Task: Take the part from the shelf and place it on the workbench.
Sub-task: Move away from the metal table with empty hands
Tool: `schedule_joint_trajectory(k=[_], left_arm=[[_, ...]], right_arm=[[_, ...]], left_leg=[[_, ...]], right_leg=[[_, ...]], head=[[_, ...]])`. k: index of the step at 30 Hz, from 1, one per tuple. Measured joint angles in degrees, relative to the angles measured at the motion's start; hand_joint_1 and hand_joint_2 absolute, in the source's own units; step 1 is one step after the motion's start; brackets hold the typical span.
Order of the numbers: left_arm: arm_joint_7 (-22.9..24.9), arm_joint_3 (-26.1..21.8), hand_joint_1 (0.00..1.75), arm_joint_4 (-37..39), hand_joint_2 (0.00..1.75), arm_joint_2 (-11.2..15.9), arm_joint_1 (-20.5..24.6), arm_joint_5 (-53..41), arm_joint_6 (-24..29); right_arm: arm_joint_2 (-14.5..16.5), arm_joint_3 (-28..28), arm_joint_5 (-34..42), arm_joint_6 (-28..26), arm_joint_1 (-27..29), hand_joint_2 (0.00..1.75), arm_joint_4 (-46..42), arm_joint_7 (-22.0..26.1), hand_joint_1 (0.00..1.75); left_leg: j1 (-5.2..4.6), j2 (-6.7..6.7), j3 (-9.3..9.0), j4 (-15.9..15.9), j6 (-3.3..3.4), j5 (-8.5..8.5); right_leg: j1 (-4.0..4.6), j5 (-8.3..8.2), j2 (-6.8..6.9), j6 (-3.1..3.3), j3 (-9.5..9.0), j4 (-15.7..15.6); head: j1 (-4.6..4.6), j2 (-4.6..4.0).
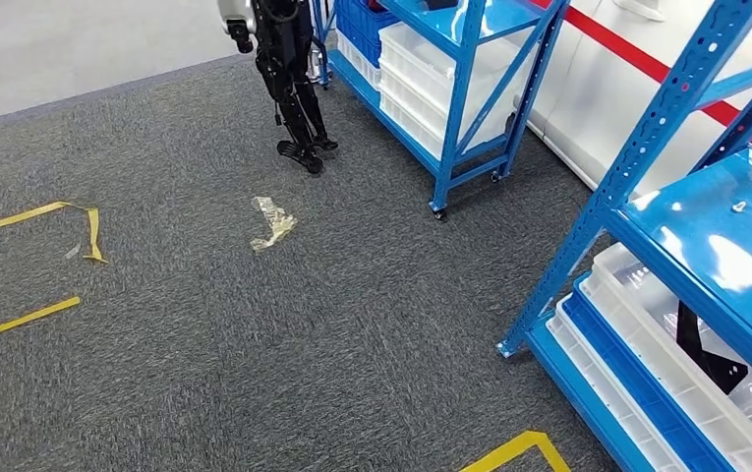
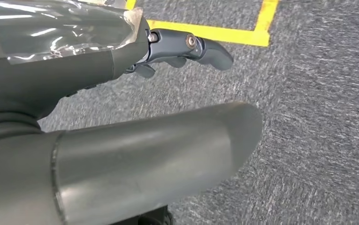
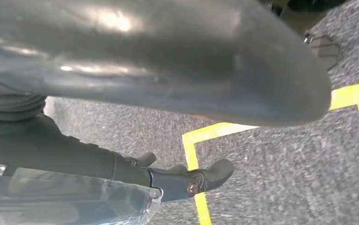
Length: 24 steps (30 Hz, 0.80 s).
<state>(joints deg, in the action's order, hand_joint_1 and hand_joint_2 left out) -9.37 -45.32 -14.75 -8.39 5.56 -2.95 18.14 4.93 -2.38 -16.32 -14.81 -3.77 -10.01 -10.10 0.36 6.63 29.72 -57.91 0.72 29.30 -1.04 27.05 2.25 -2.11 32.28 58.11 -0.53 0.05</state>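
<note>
Grey ribbed covers and thick thumbs loom closest in the wrist views: the left robot hand (image 2: 121, 93) and the right robot hand (image 3: 135, 140) each hang over grey carpet (image 1: 254, 354) and yellow floor tape (image 2: 224, 33), fingers loosely apart and holding nothing. From the head view, a blue shelf (image 1: 647, 147) stands at the near right with white bins (image 1: 666, 364) on its lower level — a black part (image 1: 706, 359) lies in one of them. Farther off sit a crumpled clear wrapper (image 1: 273, 222), a second blue shelf (image 1: 465, 88), and another dark robot (image 1: 288, 69).
</note>
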Motion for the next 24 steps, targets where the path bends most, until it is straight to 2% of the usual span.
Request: schedule_joint_trajectory(k=[1, 2, 4, 5, 6, 7, 8, 9, 10, 11, 12, 13, 14, 15, 17, 18, 19, 20, 21, 22, 23, 24], left_arm=[[0.1, -0.1, 0.0, 0.0, 0.0, 0.0, 0.0, -0.1, 0.0], [0.1, -0.2, 0.0, 0.0, 0.0, 0.0, 0.0, -0.2, 0.0], [0.2, -0.4, 0.0, 0.0, 0.0, 0.0, -0.1, -0.3, 0.0], [0.2, -0.6, 0.0, 0.0, 0.0, 0.0, -0.2, -0.3, 0.0], [0.3, -0.7, 0.0, 0.0, 0.0, 0.0, -0.3, -0.3, 0.0], [0.3, -0.8, 0.0, 0.0, 0.0, 0.0, -0.4, -0.3, 0.0], [0.3, -0.9, 0.0, 0.0, 0.0, 0.1, -0.4, -0.4, 0.0], [0.3, -1.1, 0.0, 0.0, 0.0, 0.1, -0.4, -0.4, 0.0], [0.3, -1.2, 0.0, 0.0, 0.0, 0.1, -0.4, -0.4, 0.0], [0.3, -1.4, 0.0, 0.0, 0.0, 0.1, -0.4, -0.4, 0.1], [0.3, -1.6, 0.0, 0.0, 0.0, 0.1, -0.4, -0.3, 0.1], [0.3, -1.7, 0.0, 0.0, 0.0, 0.1, -0.4, -0.3, 0.1], [0.3, -1.9, 0.0, 0.0, 0.0, 0.1, -0.3, -0.3, 0.1], [0.3, -2.0, 0.0, 0.0, 0.0, 0.1, -0.3, -0.3, 0.1], [0.2, -2.2, 0.0, 0.0, 0.0, 0.1, -0.2, -0.3, 0.1], [0.2, -2.3, 0.0, 0.0, 0.0, 0.1, -0.3, -0.3, 0.1], [0.2, -2.3, 0.0, 0.0, 0.0, 0.2, -0.3, -0.3, 0.1], [0.2, -2.4, 0.0, 0.0, 0.0, 0.2, -0.4, -0.3, 0.1], [0.2, -2.4, 0.0, 0.0, 0.0, 0.2, -0.4, -0.3, 0.1], [0.2, -2.4, 0.0, 0.0, 0.0, 0.2, -0.4, -0.4, 0.1], [0.2, -2.4, 0.0, 0.0, 0.0, 0.2, -0.3, -0.4, 0.1], [0.2, -2.5, 0.0, 0.0, 0.0, 0.2, -0.3, -0.5, 0.1]], right_arm=[[-0.1, 0.0, 0.0, 0.0, 0.0, 0.0, 0.0, -0.1, 0.0], [-0.2, 0.0, 0.0, 0.0, -0.1, 0.0, 0.0, -0.2, 0.0], [-0.3, 0.0, -0.1, 0.1, -0.1, 0.0, 0.0, -0.2, 0.0], [-0.3, 0.0, -0.1, 0.2, -0.2, 0.0, 0.0, -0.2, 0.0], [-0.3, 0.0, -0.2, 0.3, -0.1, 0.0, 0.0, -0.2, 0.0], [-0.3, 0.0, -0.3, 0.4, -0.1, 0.0, 0.0, -0.3, 0.0], [-0.3, 0.0, -0.5, 0.4, -0.1, 0.0, 0.0, -0.3, 0.0], [-0.3, -0.1, -0.7, 0.5, -0.2, 0.0, 0.0, -0.4, 0.0], [-0.3, -0.1, -0.9, 0.5, -0.3, 0.0, 0.0, -0.4, 0.0], [-0.3, -0.1, -1.1, 0.5, -0.4, 0.0, 0.0, -0.5, 0.0], [-0.3, -0.1, -1.2, 0.6, -0.5, 0.0, 0.0, -0.6, 0.0], [-0.3, -0.2, -1.3, 0.6, -0.6, 0.0, 0.0, -0.7, 0.0], [-0.3, -0.2, -1.4, 0.6, -0.6, 0.0, 0.0, -0.8, 0.0], [-0.3, -0.3, -1.4, 0.6, -0.6, 0.0, 0.0, -0.8, 0.0], [-0.3, -0.4, -1.4, 0.6, -0.6, 0.0, -0.1, -0.9, 0.0], [-0.3, -0.4, -1.4, 0.6, -0.7, 0.0, -0.1, -1.0, 0.0], [-0.3, -0.5, -1.4, 0.6, -0.9, 0.0, -0.1, -1.0, 0.0], [-0.3, -0.5, -1.4, 0.6, -1.0, 0.0, -0.1, -1.0, 0.0], [-0.3, -0.5, -1.4, 0.6, -1.0, 0.0, -0.1, -1.0, 0.0], [-0.3, -0.5, -1.5, 0.6, -0.9, 0.0, -0.1, -1.0, 0.0], [-0.3, -0.5, -1.5, 0.6, -0.8, 0.0, -0.1, -1.0, 0.0], [-0.4, -0.5, -1.6, 0.6, -0.8, 0.0, -0.1, -1.1, 0.0]], left_leg=[[0.22, -0.98, 0.26, -0.9, -0.32, 0.85], [0.39, -2.55, 1.23, -3.2, -0.59, 2.45], [0.56, -5.7, 4.68, -10.7, -0.78, 6.43], [0.57, -6.37, 6.53, -14.3, -0.8, 7.8], [0.58, -6.61, 7.63, -16.2, -0.77, 7.99], [0.61, -6.76, 7.77, -16.0, -0.69, 7.03], [0.67, -7.01, 6.81, -13.6, -0.59, 5.11], [0.8, -7.78, 5.06, -9.7, -0.49, 2.78], [0.96, -9.28, 3.26, -5.8, -0.43, 1.03], [1.06, -10.46, 1.94, -2.8, -0.39, -0.09], [1.05, -11.35, 1.25, -1.1, -0.31, -0.49], [0.88, -11.55, 1.14, -0.6, -0.17, -0.43], [0.7, -10.8, 1.15, -0.5, 0.16, -0.62], [0.62, -10.08, 1.08, -0.2, 0.6, -0.87], [0.59, -8.52, 0.95, 0.4, 1.56, -1.37], [0.56, -7.65, 0.95, 0.5, 1.86, -1.49], [0.45, -6.8, 1.01, 0.6, 2.02, -1.49], [0.37, -5.87, 1.07, 0.6, 2.07, -1.47], [0.32, -5.01, 1.12, 0.6, 2.08, -1.44], [0.3, -4.21, 1.14, 0.5, 2.05, -1.41], [0.31, -3.5, 1.1, 0.5, 1.98, -1.36], [0.34, -2.85, 1.01, 0.5, 1.84, -1.27]], right_leg=[[-0.18, -0.1, -0.62, 0.42, -0.04, -0.1], [-0.4, -0.24, -1.27, 0.89, -0.17, -0.2], [-0.37, -0.41, -2.54, 1.46, -0.01, -0.2], [-0.27, -0.46, -3.3, 1.61, 0.05, -0.2], [-0.18, -0.5, -4.06, 1.66, 0.07, -0.1], [-0.12, -0.53, -4.85, 1.68, 0.04, -0.1], [-0.1, -0.54, -5.66, 1.66, -0.04, -0.1], [-0.12, -0.55, -6.45, 1.62, -0.12, -0.1], [0.02, -0.55, -7.17, 1.48, -0.14, 0.0], [0.13, -0.59, -7.83, 1.25, -0.04, 0.1], [0.21, -0.68, -8.42, 0.92, 0.16, 0.1], [0.22, -0.83, -8.99, 0.49, 0.45, 0.0], [0.1, -1.04, -9.61, 0.03, 0.81, -0.2], [0.0, -1.07, -9.4, -0.3, 1.15, -0.1], [0.1, 0.37, -6.72, -0.36, 2.78, 2.5], [0.16, 1.93, -4.87, -0.13, 4.25, 5.6], [0.22, 3.75, -3.66, 0.05, 6.17, 9.5], [0.18, 5.24, -3.21, 0.06, 7.97, 13.3], [0.14, 6.07, -3.02, -0.12, 9.12, 15.9], [0.08, 5.98, -2.85, -0.51, 9.12, 16.3], [0.0, 5.05, -2.53, -1.01, 7.87, 14.2], [-0.08, 3.65, -1.76, -1.52, 5.65, 10.3]], head=[[-0.04, 0.01], [-0.08, 0.01], [-0.17, 0.01], [-0.17, 0.01], [-0.18, 0.01], [-0.17, 0.01], [-0.17, 0.01], [-0.17, 0.01], [-0.16, 0.01], [-0.13, 0.01], [-0.11, 0.01], [-0.09, 0.01], [-0.08, 0.01], [-0.08, 0.01], [0.05, 0.0], [0.12, -0.01], [0.18, -0.01], [0.19, 0.0], [0.19, 0.01], [0.2, 0.01], [0.21, 0.01], [0.21, 0.01]])
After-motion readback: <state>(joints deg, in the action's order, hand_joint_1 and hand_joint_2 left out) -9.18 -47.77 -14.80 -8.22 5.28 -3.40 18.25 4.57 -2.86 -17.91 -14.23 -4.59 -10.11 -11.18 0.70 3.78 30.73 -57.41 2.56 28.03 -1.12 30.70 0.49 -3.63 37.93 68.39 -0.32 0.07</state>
